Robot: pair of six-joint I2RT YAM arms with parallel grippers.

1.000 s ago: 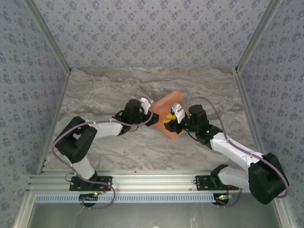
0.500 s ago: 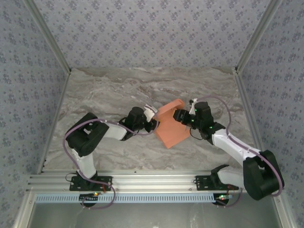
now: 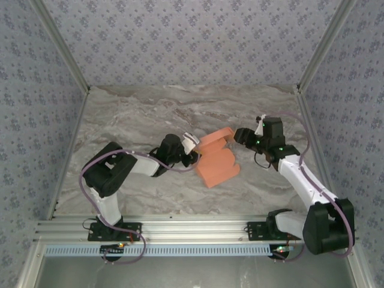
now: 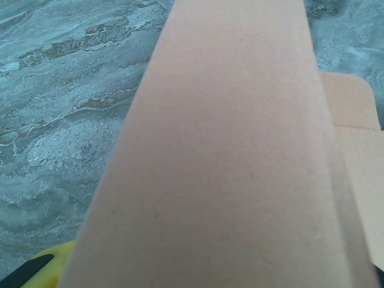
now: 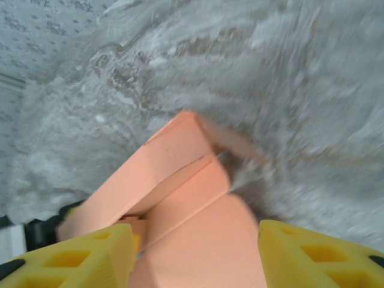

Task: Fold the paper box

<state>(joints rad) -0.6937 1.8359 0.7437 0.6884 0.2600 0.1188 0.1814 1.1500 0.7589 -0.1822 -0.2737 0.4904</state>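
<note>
Lying near the middle of the marbled table (image 3: 129,123): the paper box (image 3: 217,163), orange-salmon card, partly folded. One long panel is raised along its far edge and the rest steps down toward the near side. Left gripper (image 3: 190,152): set against the box's left edge and touching it, jaws clenched on the card. From the left wrist, a broad stretch of the box (image 4: 228,150) runs straight out from the camera. One yellow finger pad (image 4: 42,269) sits close against it at the lower left, and more card lies flat on the table at the right. Right gripper (image 3: 239,135): just beside the box's far right corner and apart from it, jaws released, grasping nothing. From the right wrist, its two yellow fingers (image 5: 90,258) stand wide at the bottom corners. The box (image 5: 180,198) lies ahead of the gap between them, its raised panel forming a ridge with a small end piece jutting to the right. That view is blurred, so it cannot be told whether a fingertip brushes the card.
</note>
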